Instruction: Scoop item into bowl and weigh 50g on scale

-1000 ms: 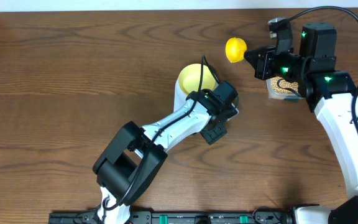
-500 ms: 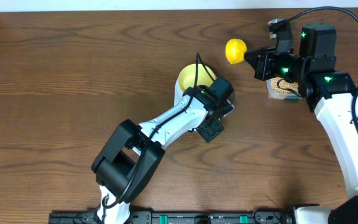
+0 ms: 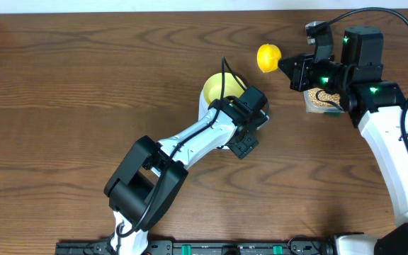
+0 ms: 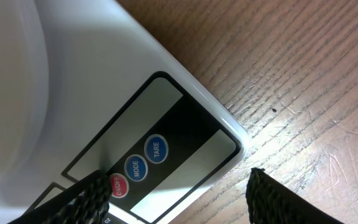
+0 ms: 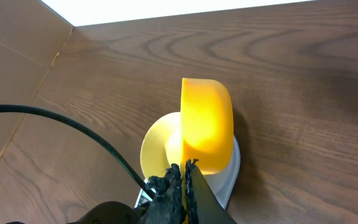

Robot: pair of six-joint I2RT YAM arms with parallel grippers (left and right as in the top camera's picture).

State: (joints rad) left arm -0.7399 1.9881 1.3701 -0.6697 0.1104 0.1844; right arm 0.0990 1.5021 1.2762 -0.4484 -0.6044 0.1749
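Observation:
The pale-yellow bowl (image 3: pixel 220 88) (image 5: pixel 159 146) sits on the white scale (image 3: pixel 205 108) (image 5: pixel 230 175). My left gripper (image 3: pixel 249 122) (image 4: pixel 179 205) hovers open just above the scale's front panel (image 4: pixel 166 155). Its left finger (image 4: pixel 82 199) is beside the red on/off button (image 4: pixel 115 185), and the right finger hangs over bare wood. Nothing is between the fingers. My right gripper (image 3: pixel 289 65) (image 5: pixel 184 179) is shut on the handle of the bright yellow scoop (image 3: pixel 268 57) (image 5: pixel 207 124), held in the air to the right of the bowl. The tan beans (image 3: pixel 320 99) lie in a clear tub under the right arm.
The left arm (image 3: pixel 190 145) crosses the table diagonally and covers most of the scale from above. A black cable (image 5: pixel 73 127) arcs over the bowl. A cardboard wall (image 5: pixel 11 93) stands at the far left edge. The panel also carries blue MODE (image 4: pixel 135 168) and TARE (image 4: pixel 156 149) buttons.
My left gripper has shifted slightly toward the bowl over the scale's front and its jaws have widened a little. The right arm and scoop have not moved.

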